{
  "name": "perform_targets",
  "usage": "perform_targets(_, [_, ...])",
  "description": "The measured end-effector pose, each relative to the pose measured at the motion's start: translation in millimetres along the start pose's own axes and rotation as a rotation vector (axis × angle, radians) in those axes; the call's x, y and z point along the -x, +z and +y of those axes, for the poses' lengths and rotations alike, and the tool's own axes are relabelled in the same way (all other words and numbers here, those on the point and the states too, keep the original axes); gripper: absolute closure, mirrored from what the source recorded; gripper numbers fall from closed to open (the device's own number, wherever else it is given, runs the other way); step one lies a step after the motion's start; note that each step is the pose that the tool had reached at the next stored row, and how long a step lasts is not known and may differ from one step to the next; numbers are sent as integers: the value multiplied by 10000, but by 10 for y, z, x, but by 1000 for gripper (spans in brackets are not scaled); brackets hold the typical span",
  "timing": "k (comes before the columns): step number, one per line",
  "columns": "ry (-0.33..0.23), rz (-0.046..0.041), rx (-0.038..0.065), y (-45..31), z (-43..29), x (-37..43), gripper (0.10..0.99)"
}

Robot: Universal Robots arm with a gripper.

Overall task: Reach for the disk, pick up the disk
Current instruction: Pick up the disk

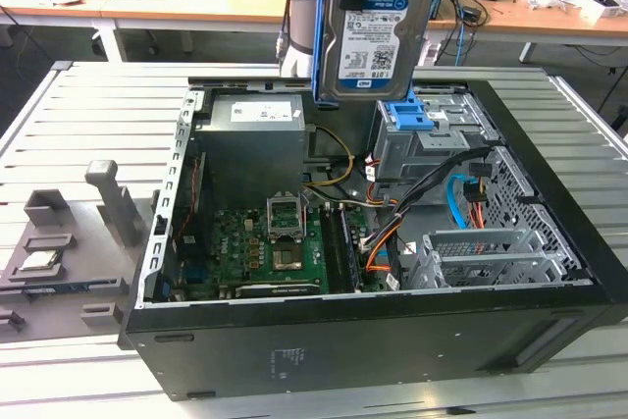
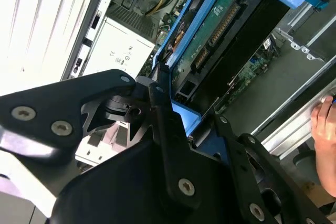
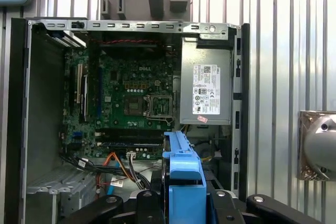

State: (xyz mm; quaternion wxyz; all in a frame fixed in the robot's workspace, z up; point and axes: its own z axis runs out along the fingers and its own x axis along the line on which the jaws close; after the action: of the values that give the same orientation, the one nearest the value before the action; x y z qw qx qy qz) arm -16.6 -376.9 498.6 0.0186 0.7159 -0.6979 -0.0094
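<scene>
Disk (image 1: 378, 36) clamped by claw (image 3: 181, 200) closed on its blue rails, top centre of exterior view. Slip on smooth plastic judged possible; open case (image 1: 392, 326) beneath could be struck.

A slatted aluminium table (image 1: 88, 115) is carrying an open black computer case (image 1: 392, 340), which is lying on its side near the middle. On the exterior view's left of the case, a grey plastic fixture (image 1: 116, 205) is standing directly on the slats, with a small square processor chip (image 1: 39, 262) resting in its low part. In the first wrist view, a domed metal plate (image 3: 317, 145) is lying on the slats, apart from the case.
</scene>
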Motion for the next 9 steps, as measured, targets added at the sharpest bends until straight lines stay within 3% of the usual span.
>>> perform_targets(9, [0, 0, 0, 2, 4, -77, 722])
